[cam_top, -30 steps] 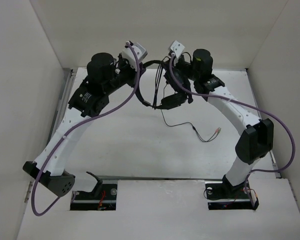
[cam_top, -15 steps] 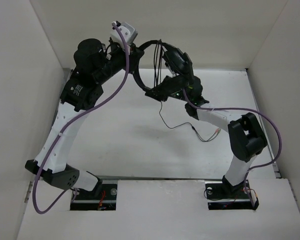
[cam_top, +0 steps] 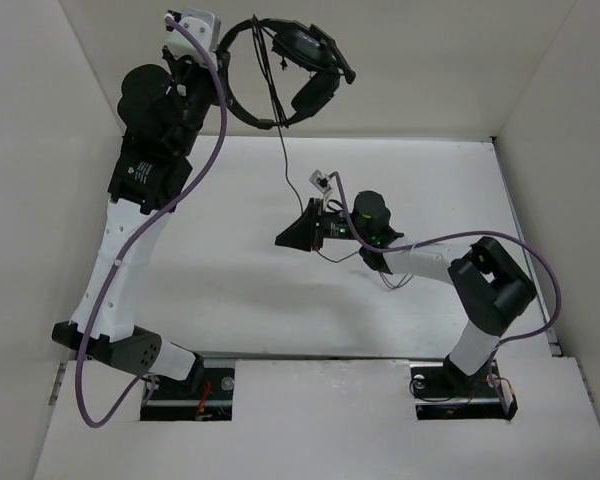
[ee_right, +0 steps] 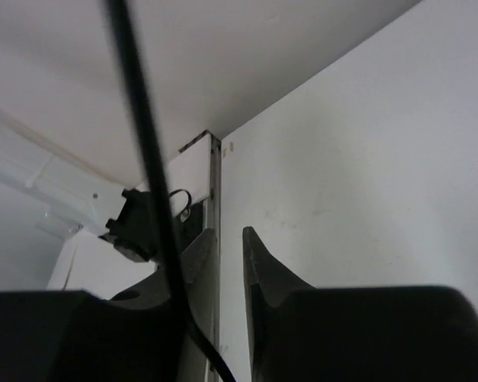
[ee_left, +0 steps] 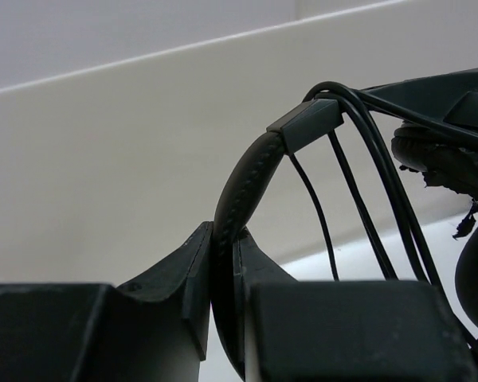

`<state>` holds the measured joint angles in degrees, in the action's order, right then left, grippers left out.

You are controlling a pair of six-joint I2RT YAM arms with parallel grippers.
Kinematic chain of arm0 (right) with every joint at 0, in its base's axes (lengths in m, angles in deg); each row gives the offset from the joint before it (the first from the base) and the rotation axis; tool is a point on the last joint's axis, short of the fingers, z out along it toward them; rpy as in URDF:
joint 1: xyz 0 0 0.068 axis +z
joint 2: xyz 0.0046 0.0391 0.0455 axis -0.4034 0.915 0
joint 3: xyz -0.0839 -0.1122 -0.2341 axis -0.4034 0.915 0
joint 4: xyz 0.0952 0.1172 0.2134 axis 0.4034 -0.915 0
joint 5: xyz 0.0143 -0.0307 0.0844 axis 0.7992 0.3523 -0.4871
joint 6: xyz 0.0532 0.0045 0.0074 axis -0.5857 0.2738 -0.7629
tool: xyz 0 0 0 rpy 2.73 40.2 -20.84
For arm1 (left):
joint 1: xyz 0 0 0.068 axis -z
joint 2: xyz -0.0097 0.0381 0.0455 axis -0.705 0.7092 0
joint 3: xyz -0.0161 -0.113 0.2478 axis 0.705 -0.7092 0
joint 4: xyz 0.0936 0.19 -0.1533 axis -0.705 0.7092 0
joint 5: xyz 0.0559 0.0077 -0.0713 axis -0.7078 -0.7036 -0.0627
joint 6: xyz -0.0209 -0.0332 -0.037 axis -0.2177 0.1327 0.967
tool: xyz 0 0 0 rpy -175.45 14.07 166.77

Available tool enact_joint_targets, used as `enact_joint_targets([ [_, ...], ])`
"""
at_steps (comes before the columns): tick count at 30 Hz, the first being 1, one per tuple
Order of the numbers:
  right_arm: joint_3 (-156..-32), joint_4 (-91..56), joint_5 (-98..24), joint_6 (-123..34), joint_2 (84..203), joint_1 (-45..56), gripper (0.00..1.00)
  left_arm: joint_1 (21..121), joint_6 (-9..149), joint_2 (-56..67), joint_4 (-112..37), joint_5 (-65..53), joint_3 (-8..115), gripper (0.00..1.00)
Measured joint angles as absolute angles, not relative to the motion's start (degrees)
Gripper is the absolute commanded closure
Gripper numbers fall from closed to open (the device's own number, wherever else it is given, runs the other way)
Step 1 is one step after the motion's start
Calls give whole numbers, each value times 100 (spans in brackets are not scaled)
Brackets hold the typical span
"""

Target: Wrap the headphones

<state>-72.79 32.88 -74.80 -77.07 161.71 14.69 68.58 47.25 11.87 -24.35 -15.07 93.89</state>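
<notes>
The headphones hang high at the back, earcup and mic boom to the right. My left gripper is shut on their thin band, which is pinched between its fingers. Turns of the thin black cable cross the band near the earcup. The rest of the cable drops to the table. My right gripper sits low at mid table, pointing left, at that hanging cable. Its jaws stand slightly open with the cable between them. The plugs are hidden.
White walls enclose the table on three sides. Thick purple robot cables loop along both arms. A black fitting sits at the table's far edge in the right wrist view.
My left arm has raised the headphones up and back to the left, drawing the cable off the table. My right gripper left the headset, dropped to mid table, and its jaws parted a little.
</notes>
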Motion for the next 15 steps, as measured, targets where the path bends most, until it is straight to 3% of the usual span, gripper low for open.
enact_joint_targets([
  [4, -7273, 3273, -7832, -7430, 15972, 1773, 100, 6735, 4516, 1198, -2813, -2029, 9365, 99],
  [15, -7837, 1861, -8341, -6243, 15559, 2081, 100, 6305, 3910, 1195, -3384, -2512, 8932, 99],
])
